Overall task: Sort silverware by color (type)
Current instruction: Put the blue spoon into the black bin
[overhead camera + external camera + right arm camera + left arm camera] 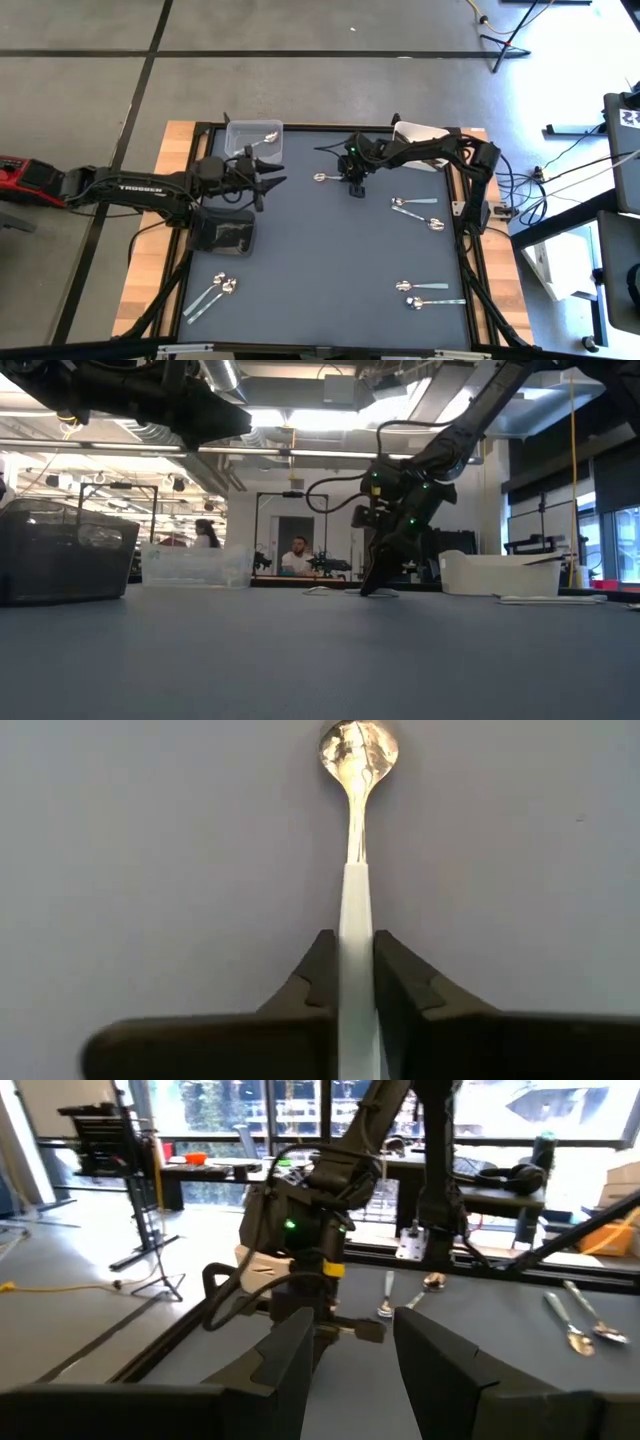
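Observation:
My right gripper [354, 188] points down at the table's far middle, shut on a spoon [326, 178] that has a shiny bowl and a white handle. In the right wrist view the spoon's bowl [358, 748] shows ahead of the gripper [357, 970]. My left gripper [268, 182] hovers open between a clear bin [240, 130] and a dark bin [222, 232]. It faces the right arm and touches nothing. Other light spoons lie flat on the mat at the right [415, 203], the near right [425, 300] and the near left [215, 290]. My right gripper pinches the spoon's white handle [357, 910] between its two fingers, well back from the bowl. The fingers come from above, pointing down, one on each side of the handle. The spoon lies level at table height [322, 592], bowl toward the table's left. It is not lifted clear.
The clear bin holds one spoon [268, 136]. A white bin [420, 133] stands at the far right, behind the right arm. The dark bin stands at the left edge and holds dark pieces. The mat's middle [330, 260] is bare. People show in the room beyond the table.

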